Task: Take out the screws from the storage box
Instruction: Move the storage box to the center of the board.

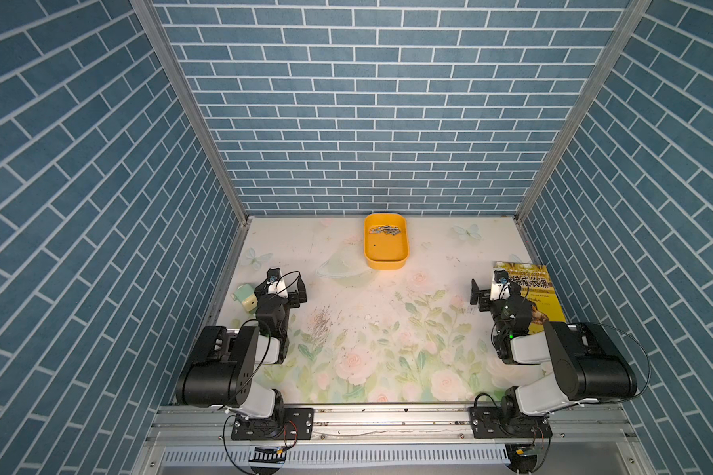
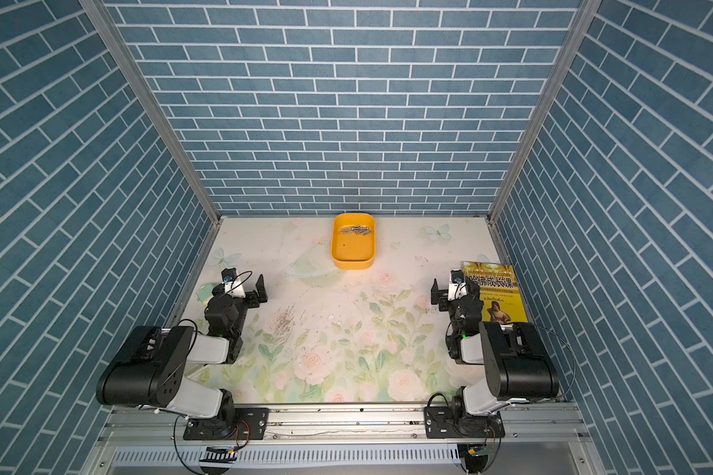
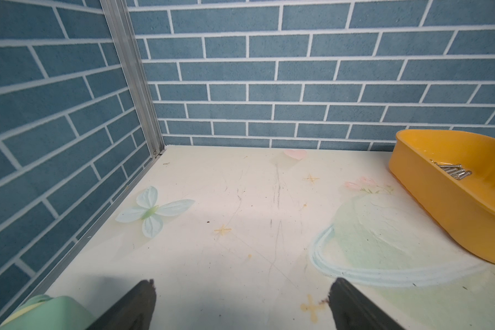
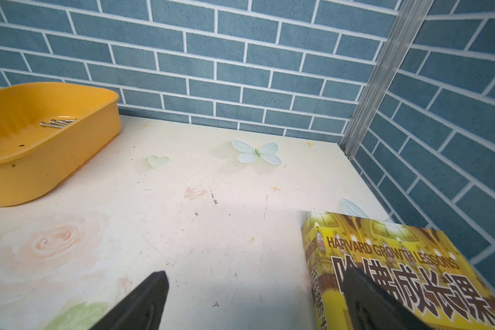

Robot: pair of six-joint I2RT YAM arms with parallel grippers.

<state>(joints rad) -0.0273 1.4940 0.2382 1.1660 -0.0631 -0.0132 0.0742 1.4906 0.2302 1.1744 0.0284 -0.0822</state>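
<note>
I am keeping the left gripper [image 3: 242,285] and the right gripper [image 4: 256,274] spread wide, nothing between the fingers of either. The storage box [image 1: 384,264] is sitting well ahead of both pairs of fingertips, between the two arms. The screws [image 1: 383,230] are lying in a loose heap at its end farthest from the fingers, touching one another. I am judging them light, stiff and smooth, likely to roll or slip. I am planning to pinch one across its shank, from above, at the heap's edge. The box looks light and may slide if the fingers nudge its wall.
</note>
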